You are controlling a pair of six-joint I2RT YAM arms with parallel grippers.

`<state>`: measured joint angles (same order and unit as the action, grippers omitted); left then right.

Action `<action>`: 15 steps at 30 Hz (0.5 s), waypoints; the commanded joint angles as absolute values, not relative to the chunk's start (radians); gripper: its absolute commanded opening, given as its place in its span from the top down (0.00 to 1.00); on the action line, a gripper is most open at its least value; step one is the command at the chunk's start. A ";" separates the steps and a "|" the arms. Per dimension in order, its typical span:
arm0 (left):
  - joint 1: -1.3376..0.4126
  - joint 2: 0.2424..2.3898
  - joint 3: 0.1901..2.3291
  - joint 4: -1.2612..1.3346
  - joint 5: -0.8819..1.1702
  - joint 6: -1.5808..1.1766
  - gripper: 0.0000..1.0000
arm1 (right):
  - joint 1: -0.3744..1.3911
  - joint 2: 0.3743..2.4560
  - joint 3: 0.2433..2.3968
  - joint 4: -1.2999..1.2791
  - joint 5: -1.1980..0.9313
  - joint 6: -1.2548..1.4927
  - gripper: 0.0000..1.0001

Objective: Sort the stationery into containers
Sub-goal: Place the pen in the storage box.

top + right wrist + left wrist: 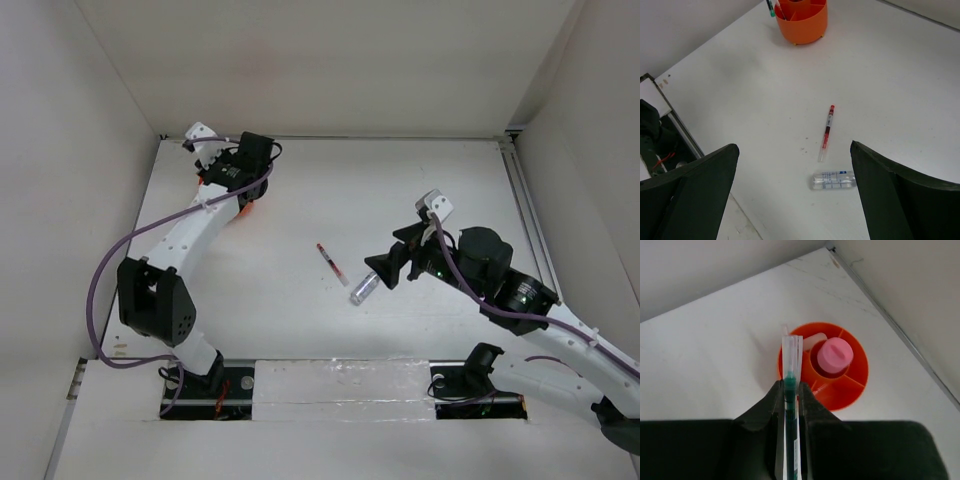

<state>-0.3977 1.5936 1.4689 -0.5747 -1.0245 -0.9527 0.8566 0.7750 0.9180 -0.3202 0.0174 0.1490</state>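
- The left fingers (765, 412) are clenched on the green pen (791, 355), which runs straight out from between them, its long axis in line with them.
- The pen's free end sits over the left rim of the orange tub (856, 385), which stands at the far left of the counter (300, 190). The pink-capped bottle (835, 354) stands in the tub's middle cup, just right of the pen.
- We judge the drop turns on that rim: the tip must come to its inner side, over an outer compartment. We cannot tell how high the tip hangs.
- The right fingers (695, 195) are spread wide and hold nothing. The clear bottle (834, 180) lies on its side below and between them. The red pen (826, 132) lies just beyond it, pointing roughly toward the tub.
- For those two, the right arm is nearer.
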 commanded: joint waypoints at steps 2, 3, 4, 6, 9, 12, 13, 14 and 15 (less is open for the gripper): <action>-0.306 1.529 1.447 -0.519 -1.189 -1.010 1.00 | 0.850 0.778 0.922 -0.249 -0.008 0.135 0.01; -0.292 1.511 1.428 -0.429 -1.189 -0.970 1.00 | 0.850 0.778 0.922 -0.249 -0.008 0.135 0.01; -0.278 1.500 1.410 -0.392 -1.189 -0.927 1.00 | 0.850 0.778 0.922 -0.249 -0.008 0.126 0.01; -0.240 1.468 1.343 -0.290 -1.172 -0.873 1.00 | 0.850 0.778 0.922 -0.249 -0.017 0.126 0.01; -0.218 1.456 1.295 -0.103 -1.129 -0.789 1.00 | 0.850 0.796 0.922 -0.238 -0.026 0.126 0.01; -0.196 1.502 1.310 -0.063 -1.149 -0.778 1.00 | 0.850 0.805 0.922 -0.238 -0.026 0.126 0.01; -0.196 1.537 1.336 -0.063 -1.149 -0.778 1.00 | 0.850 0.805 0.922 -0.238 -0.026 0.126 0.01; -0.184 1.552 1.347 -0.063 -1.149 -0.787 1.00 | 0.850 0.805 0.922 -0.238 -0.026 0.126 0.01; -0.184 1.568 1.347 -0.063 -1.149 -0.787 1.00 | 0.850 0.805 0.922 -0.238 -0.026 0.126 0.01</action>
<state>-0.1959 1.5280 1.3121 -0.1444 -1.1194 -0.8150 0.8566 0.8135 0.9169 -0.3027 -0.0090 0.1349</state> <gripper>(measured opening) 0.055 0.991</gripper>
